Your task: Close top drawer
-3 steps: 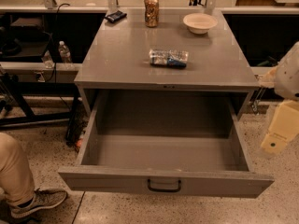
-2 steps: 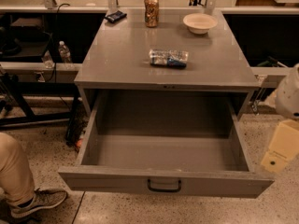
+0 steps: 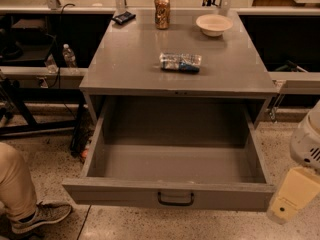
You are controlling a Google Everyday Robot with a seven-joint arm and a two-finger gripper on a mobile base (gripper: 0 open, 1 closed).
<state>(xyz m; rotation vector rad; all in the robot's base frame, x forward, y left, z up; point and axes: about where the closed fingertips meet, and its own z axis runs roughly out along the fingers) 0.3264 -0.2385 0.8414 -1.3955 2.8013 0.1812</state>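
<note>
Lowered, boxy cream gripper (image 3: pixel 293 196) hangs beside grey metal top drawer (image 3: pixel 115 195).

White arm (image 3: pixel 307 145) at right edge, cream gripper (image 3: pixel 292 198) hanging low beneath

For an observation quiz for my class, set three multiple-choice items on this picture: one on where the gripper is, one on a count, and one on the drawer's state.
1. Where is the gripper?
A. on the floor at the left
B. by the front right corner of the top drawer
C. inside the drawer

2. How many things lie on the cabinet top?
A. two
B. four
C. six

3. The top drawer is:
A. pulled out, bare inside
B. shut
C. pulled out and full

Key:
1 B: the gripper hangs low at the right, beside that corner.
2 B: can, bowl, blue-and-silver item, black object.
3 A: the drawer's bare floor shows.
</note>
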